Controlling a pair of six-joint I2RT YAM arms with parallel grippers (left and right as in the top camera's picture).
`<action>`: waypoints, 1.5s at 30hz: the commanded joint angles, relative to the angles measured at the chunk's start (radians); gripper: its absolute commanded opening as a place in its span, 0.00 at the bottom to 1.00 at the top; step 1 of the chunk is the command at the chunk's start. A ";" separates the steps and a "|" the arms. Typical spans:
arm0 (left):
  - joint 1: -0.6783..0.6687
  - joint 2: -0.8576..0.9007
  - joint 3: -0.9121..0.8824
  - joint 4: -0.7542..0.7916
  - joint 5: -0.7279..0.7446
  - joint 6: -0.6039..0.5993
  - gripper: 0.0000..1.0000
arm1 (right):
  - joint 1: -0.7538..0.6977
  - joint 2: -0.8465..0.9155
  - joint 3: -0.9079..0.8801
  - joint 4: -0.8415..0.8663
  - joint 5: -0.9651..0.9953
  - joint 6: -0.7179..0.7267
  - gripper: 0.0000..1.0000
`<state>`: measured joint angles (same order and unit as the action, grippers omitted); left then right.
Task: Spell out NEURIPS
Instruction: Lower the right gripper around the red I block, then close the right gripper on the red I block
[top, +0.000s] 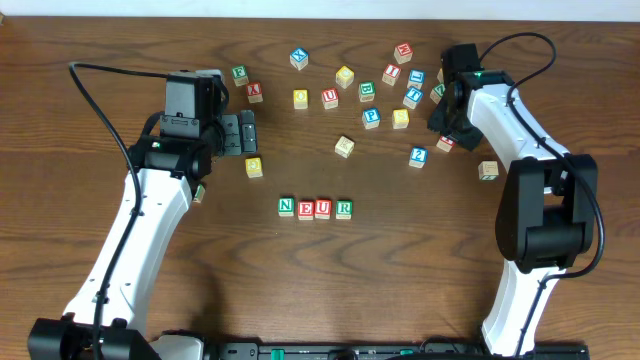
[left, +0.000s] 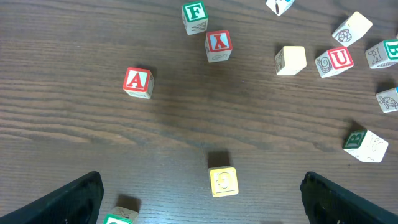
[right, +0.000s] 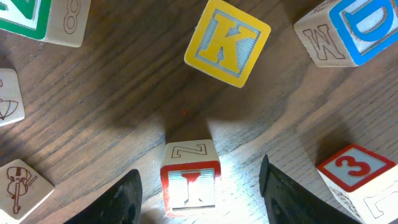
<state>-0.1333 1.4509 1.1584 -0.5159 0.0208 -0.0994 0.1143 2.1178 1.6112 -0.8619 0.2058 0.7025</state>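
Plainly the small wooden cube with the red I (right: 189, 180), lying untouched between the half-spread, empty fingers of the right gripper (right: 199, 177), looks light, rigid and smooth: pinch two opposite flat faces.

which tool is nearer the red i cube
Right. The right tool hangs over the red I cube, its open jaws either side of it without touching. The left tool is far across the table, by the red A cube.

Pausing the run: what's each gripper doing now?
Left gripper: open, empty.
Right gripper: open, jaws either side of the red I cube, not touching.
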 joint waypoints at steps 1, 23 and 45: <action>0.004 -0.017 0.024 0.000 -0.005 0.010 1.00 | -0.002 0.010 0.012 0.003 0.024 -0.010 0.56; 0.004 -0.017 0.024 0.001 -0.005 0.010 1.00 | 0.011 0.042 0.011 0.010 0.031 -0.012 0.55; 0.004 -0.017 0.024 0.001 -0.005 0.010 1.00 | 0.012 0.042 0.011 0.011 0.031 -0.011 0.40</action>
<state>-0.1333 1.4509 1.1584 -0.5159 0.0208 -0.0994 0.1173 2.1490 1.6112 -0.8513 0.2173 0.6949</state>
